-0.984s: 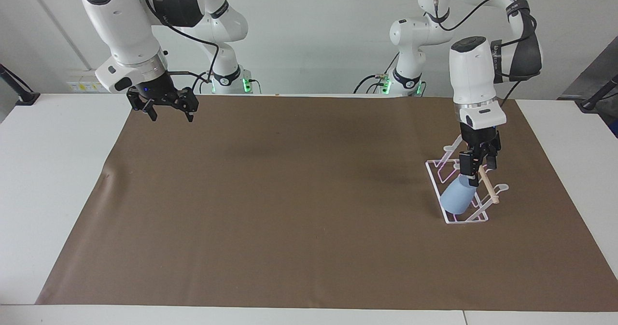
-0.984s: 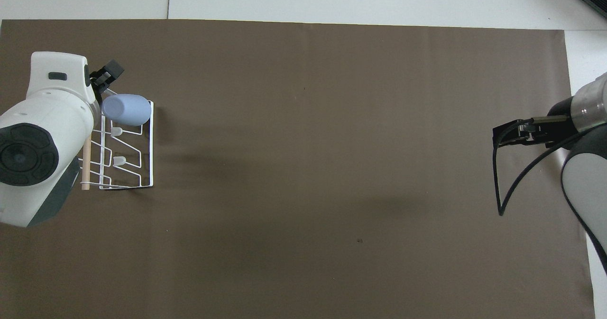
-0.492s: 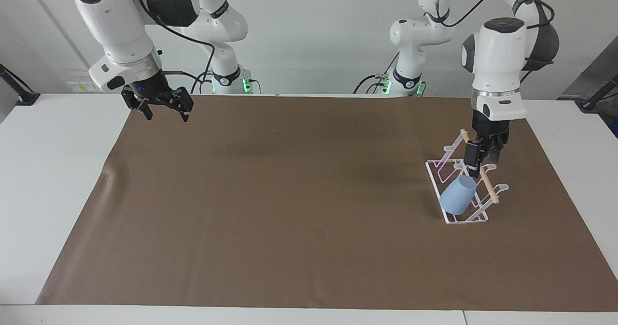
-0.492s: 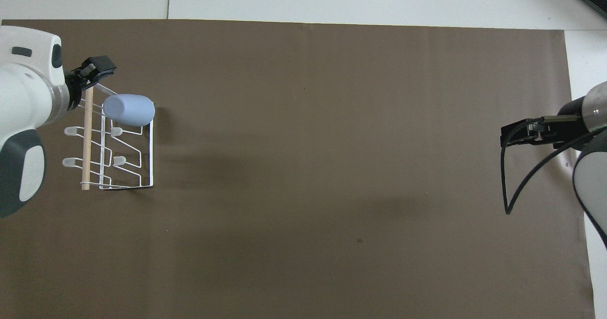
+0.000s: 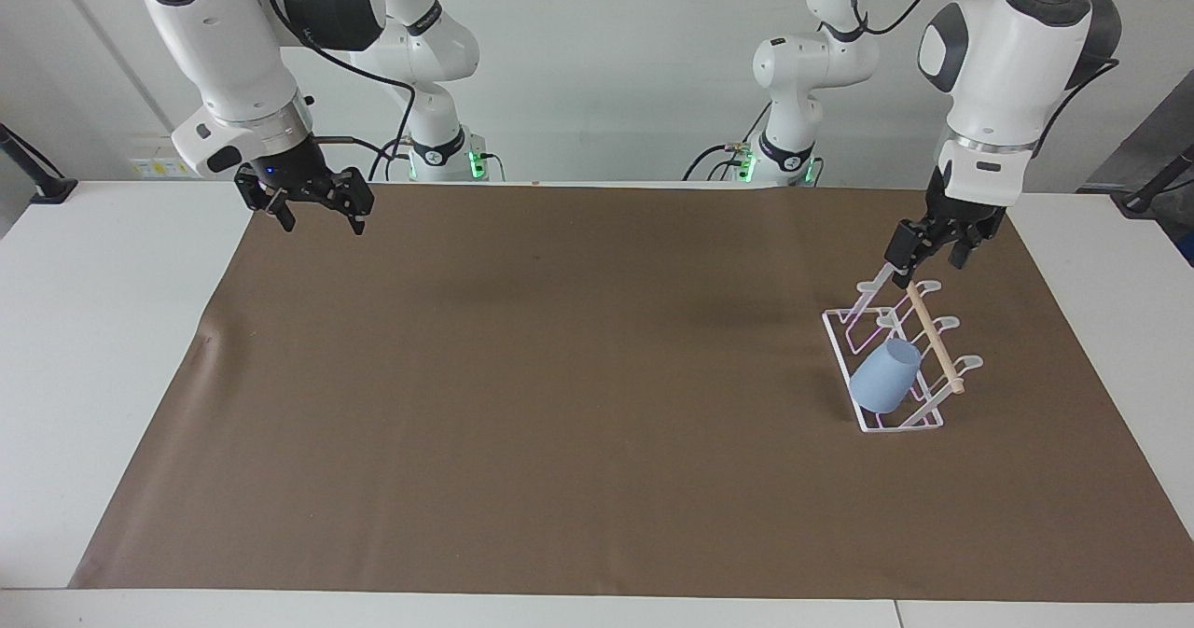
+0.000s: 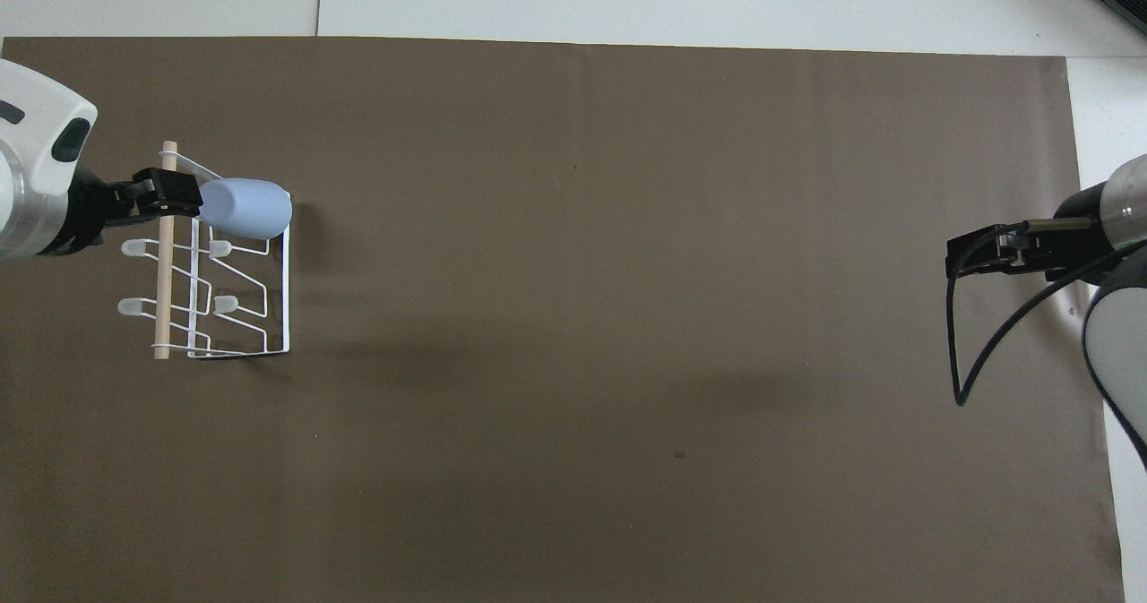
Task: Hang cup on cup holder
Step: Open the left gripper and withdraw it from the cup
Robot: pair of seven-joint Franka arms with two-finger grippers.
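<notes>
While the cup [image 5: 885, 377] hangs on the cup holder [image 5: 842, 343] near the surface's [image 5: 560, 404] left-arm edge, your left claw [image 5: 933, 253] hovers over the rack, spread. Your right claw [image 5: 317, 210] waits spread over the right-arm edge.

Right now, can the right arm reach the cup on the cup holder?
Probably not easily. The cup hangs on the cup holder at the left arm's end of the table, while the right gripper hangs over the other end. The left gripper is above the holder, so it is much better placed.

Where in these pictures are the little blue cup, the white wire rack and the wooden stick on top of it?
cup [image 5: 884, 387]: facing view, on its light-blue side wall.
cup holder [image 5: 837, 336]: facing view, on the white wire edge of its base.
wooden rod [image 6: 164, 280]: overhead view, on the middle of its length.
</notes>
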